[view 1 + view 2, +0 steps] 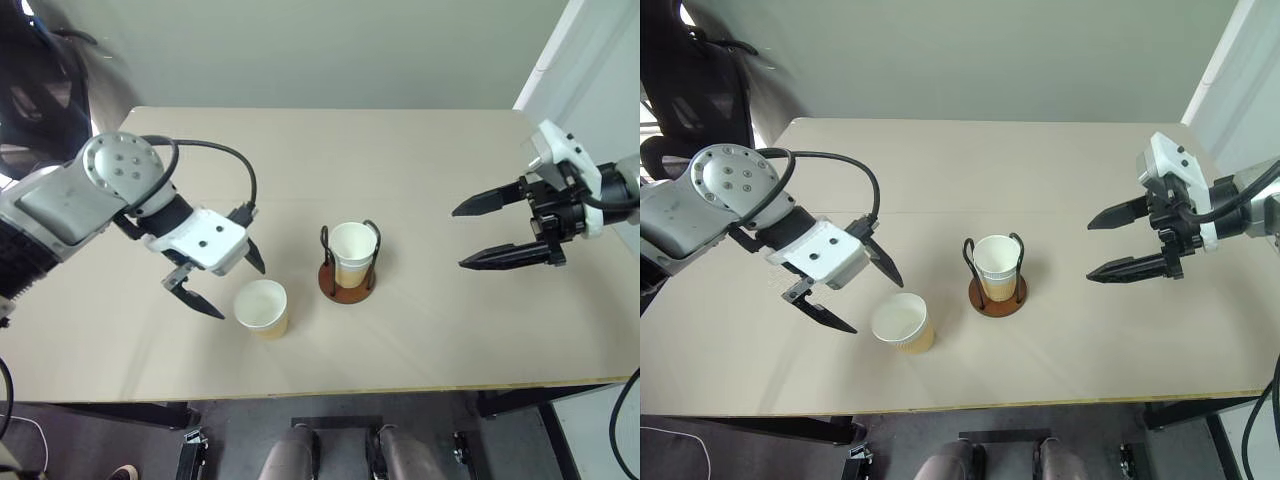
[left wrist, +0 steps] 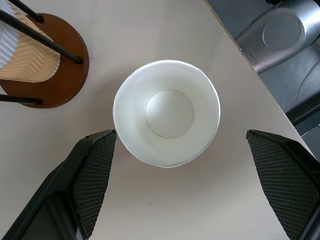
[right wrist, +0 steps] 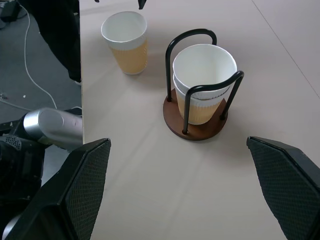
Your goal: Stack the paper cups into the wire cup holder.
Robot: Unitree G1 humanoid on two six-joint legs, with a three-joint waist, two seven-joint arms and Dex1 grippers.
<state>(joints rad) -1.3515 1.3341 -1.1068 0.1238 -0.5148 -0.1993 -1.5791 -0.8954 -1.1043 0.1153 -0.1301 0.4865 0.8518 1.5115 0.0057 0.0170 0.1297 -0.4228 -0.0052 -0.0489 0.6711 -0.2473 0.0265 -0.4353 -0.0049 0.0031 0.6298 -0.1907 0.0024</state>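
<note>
Beside the wire cup holder (image 1: pixel 347 278), already holding two nested cups (image 3: pixel 204 75), your wide-open, empty left gripper (image 1: pixel 213 283) is still above and short of the last upright paper cup (image 1: pixel 262 306), presumably for grasping, while your right gripper (image 1: pixel 486 232) waits wide open, empty.

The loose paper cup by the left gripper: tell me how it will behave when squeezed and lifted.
The loose paper cup is empty and thin-walled, so it is probably very light and could crush under a firm squeeze. It stands upright on its narrower base, so a sideways nudge from the open left gripper may tip it or slide it.
</note>
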